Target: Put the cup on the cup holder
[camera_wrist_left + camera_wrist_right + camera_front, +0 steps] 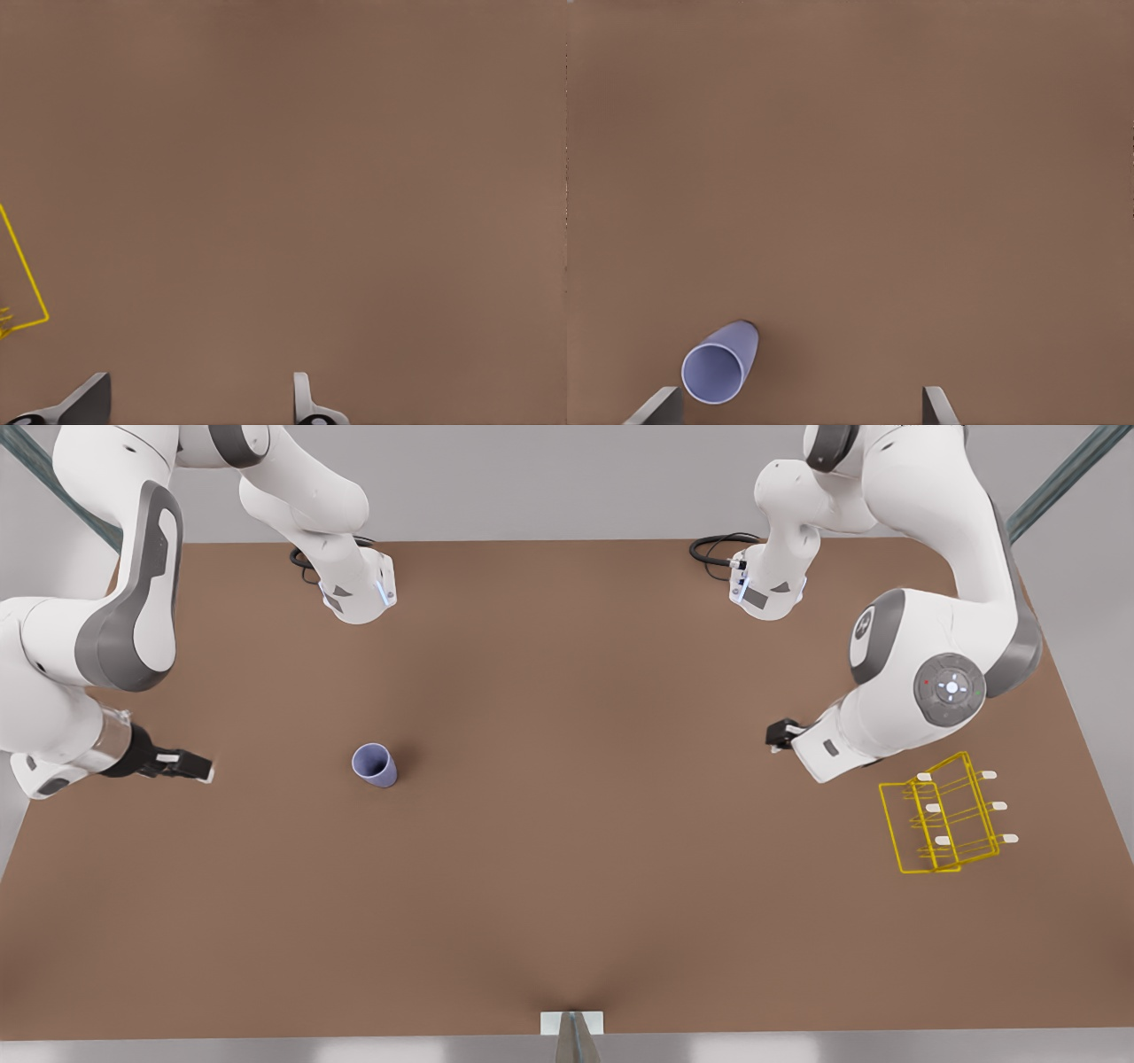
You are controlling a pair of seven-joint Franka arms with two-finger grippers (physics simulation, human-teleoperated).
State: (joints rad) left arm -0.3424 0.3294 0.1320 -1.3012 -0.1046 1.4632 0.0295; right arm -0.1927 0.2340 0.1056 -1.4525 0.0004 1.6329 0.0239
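Cups: I am counting one cup (375, 765), lavender-blue, sitting upright on the brown table (567, 868) toward the front view's left (its open rim is showing in the right wrist view (718, 365)).
Racks: I am seeing one yellow wire cup holder (943, 815) at the front view's right, well apart from the cup; I am counting six white-tipped pegs, all bare. A corner of it is showing in the left wrist view (22, 279).
Right gripper (199, 767): it is hovering near the cup at the front view's left, fingers (656, 409) spread apart, gripping nothing.
Left gripper (780, 735): it is waiting near the rack, fingers (84, 403) parted and empty.
Writing: I am reading no legible labels.
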